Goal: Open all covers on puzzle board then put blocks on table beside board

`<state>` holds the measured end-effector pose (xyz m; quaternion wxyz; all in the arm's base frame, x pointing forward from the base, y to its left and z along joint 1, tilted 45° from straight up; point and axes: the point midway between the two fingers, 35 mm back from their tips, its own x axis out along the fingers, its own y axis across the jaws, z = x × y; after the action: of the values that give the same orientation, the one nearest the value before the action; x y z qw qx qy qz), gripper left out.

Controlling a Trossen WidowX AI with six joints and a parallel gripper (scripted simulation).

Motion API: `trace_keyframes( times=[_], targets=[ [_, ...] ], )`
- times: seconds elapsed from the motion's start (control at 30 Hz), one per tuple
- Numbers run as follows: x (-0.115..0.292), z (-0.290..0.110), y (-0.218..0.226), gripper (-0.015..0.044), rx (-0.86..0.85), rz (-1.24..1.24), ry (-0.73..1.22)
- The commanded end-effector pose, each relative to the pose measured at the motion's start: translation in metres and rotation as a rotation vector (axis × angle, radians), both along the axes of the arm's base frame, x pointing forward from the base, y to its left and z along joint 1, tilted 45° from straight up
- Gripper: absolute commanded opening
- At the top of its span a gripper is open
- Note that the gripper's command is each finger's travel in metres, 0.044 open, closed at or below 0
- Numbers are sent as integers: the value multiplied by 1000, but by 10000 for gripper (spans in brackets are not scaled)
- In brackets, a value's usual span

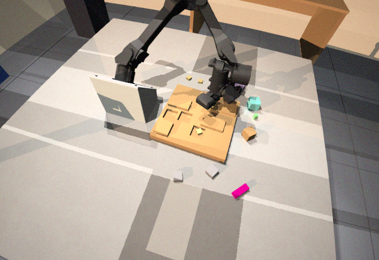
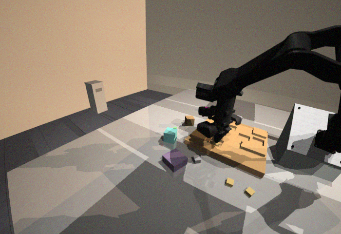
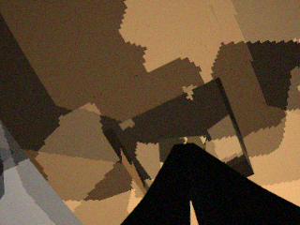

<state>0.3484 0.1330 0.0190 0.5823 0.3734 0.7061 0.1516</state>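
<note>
Orange wooden puzzle board under a closed hand, with one yellow block in plain sight in its well

The puzzle board (image 1: 211,147) (image 2: 238,163) (image 3: 164,28) lies flat on the bench (image 1: 73,196) (image 2: 74,179), beside a metal stand (image 1: 121,99) (image 2: 306,125). The arm reaches over it with the fingers (image 1: 210,112) (image 2: 217,140) pointing down at a square well (image 3: 173,110). They are shut together, with nothing gripped between them. A small yellowish patch shows by the fingertips, mostly hidden; I cannot tell whether they touch it.

A yellow block (image 1: 199,131) sits in another well, next to a raised cover (image 1: 213,124). Two more covers, a long one (image 1: 181,103) and a squarish one (image 1: 163,127), flank a pair of recesses.

Two small yellow cubes (image 1: 188,77) (image 2: 229,182) rest on the bench just off one edge of the board. Around another side stand a purple block (image 1: 241,85) (image 2: 175,160), a teal block (image 1: 253,103) (image 2: 170,135), a little green cube (image 1: 255,116) (image 2: 175,127) and an orange block (image 1: 249,133) (image 2: 189,120). Two pale grey pieces (image 1: 211,171) and a magenta bar (image 1: 240,190) lie beyond the opposite edge from the yellow cubes.
</note>
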Motion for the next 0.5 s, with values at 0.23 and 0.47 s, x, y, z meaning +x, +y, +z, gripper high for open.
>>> trace_keyframes(
  times=[0.23, 0.47],
  targets=[
    [2, -2, 0, 0, 9, 77, -72],
    [2, 2, -4, 0, 35, 497, -491]
  ],
)
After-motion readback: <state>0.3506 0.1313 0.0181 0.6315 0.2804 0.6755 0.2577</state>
